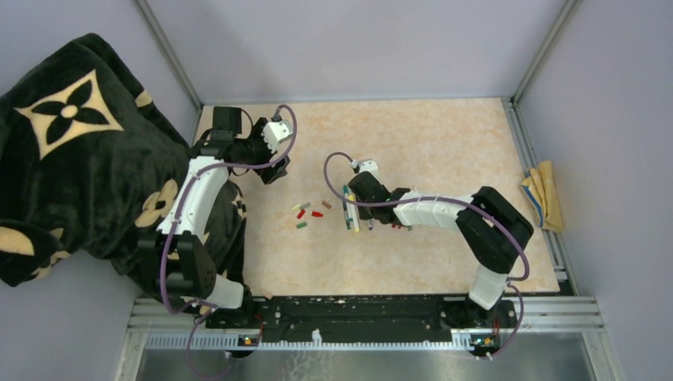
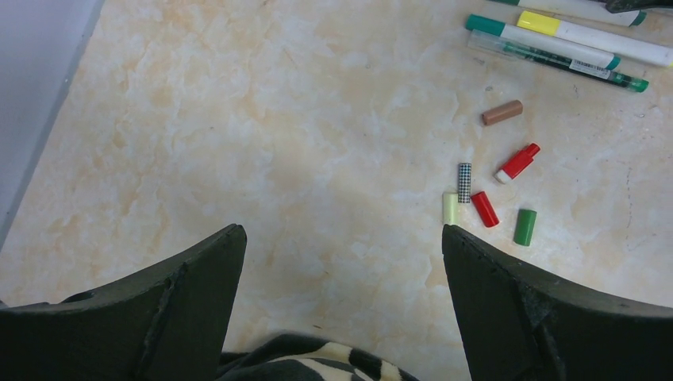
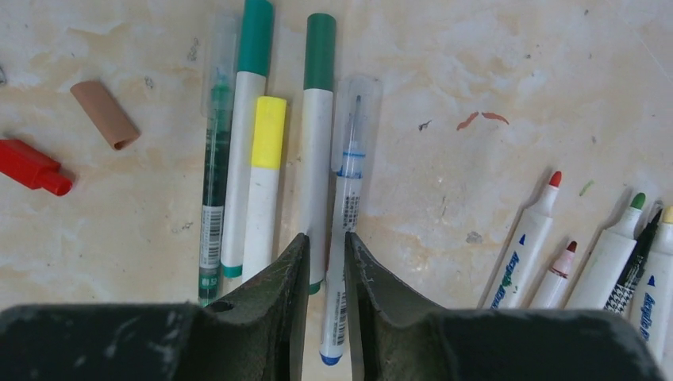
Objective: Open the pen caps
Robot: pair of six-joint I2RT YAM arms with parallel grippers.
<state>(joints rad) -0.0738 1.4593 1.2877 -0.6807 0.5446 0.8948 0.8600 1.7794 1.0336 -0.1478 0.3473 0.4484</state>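
Right gripper (image 3: 327,238): jaws drawn in close over the barrel of the blue fineliner (image 3: 347,190), not yet pinching it. Its clear cap (image 3: 356,119) is still on at the far end. A later move calls for the left gripper (image 2: 341,238), wide open and empty, to take that cap. Green-capped marker (image 3: 319,95) lies just beside — crowding risk. Loose caps (image 2: 484,209) lie between the arms.

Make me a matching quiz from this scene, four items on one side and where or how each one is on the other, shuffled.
1 brown cap
2 left gripper
3 clear-capped blue pen
4 yellow-capped marker

A between two green-capped markers
B wide open, empty
C loose on the table
D just below the right gripper fingers

Pairs: 1-C, 2-B, 3-D, 4-A
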